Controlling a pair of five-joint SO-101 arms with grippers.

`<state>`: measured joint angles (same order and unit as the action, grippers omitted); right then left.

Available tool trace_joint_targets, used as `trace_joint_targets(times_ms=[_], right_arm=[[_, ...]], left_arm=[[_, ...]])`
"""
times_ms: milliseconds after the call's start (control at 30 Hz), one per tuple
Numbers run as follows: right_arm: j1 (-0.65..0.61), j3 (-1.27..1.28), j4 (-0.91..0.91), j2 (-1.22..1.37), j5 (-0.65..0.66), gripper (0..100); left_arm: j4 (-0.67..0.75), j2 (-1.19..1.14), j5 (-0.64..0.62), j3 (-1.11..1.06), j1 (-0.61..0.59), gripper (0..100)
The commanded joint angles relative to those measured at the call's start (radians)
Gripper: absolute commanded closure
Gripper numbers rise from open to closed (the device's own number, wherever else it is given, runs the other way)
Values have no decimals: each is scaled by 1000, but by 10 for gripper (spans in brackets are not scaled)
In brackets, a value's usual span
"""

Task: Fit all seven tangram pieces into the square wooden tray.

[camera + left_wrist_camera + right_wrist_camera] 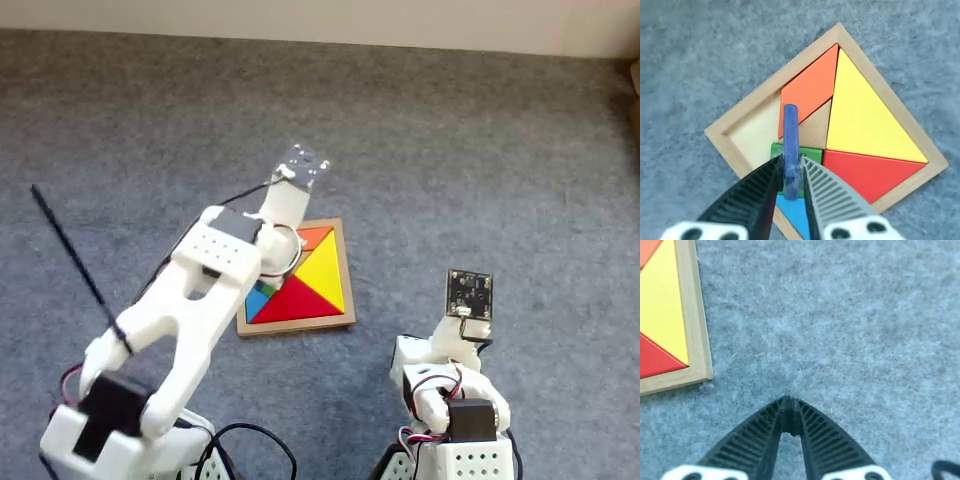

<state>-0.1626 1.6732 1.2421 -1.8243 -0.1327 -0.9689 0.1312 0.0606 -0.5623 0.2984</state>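
The square wooden tray (742, 112) lies on the grey carpet and holds an orange parallelogram (810, 85), a big yellow triangle (860, 120), a big red triangle (870, 170), a green piece (812, 154) and a light blue triangle (792, 210). My left gripper (790, 162) is shut on a dark blue piece (790, 127), held on edge just above the tray near its bare pale corner (752, 135). In the high view the left arm (215, 270) reaches over the tray (348, 285). My right gripper (787, 407) is shut and holds nothing, low over the carpet beside the tray's corner (695, 340).
Grey carpet (480, 160) surrounds the tray on all sides. The right arm (455, 390) sits folded near the front edge, to the right of the tray. A thin black cable (70, 250) runs across the carpet at the left.
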Motion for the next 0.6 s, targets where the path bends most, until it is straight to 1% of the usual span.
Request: trace_joint_targets(times_ms=[0, 100, 167, 233, 567], right_arm=[[13, 136, 7, -12, -8, 989], [13, 136, 7, -12, -8, 989], [13, 136, 7, -12, -8, 989], [13, 136, 7, -12, -8, 989], [13, 136, 7, -12, -8, 989]], left_arm=[[-46, -33, 28, 120, 4, 986], [-80, -33, 25, 157, -22, 917], [-80, -33, 25, 163, -44, 865], [-80, -41, 25, 165, -73, 835], [-6, -44, 31, 168, -189, 828]])
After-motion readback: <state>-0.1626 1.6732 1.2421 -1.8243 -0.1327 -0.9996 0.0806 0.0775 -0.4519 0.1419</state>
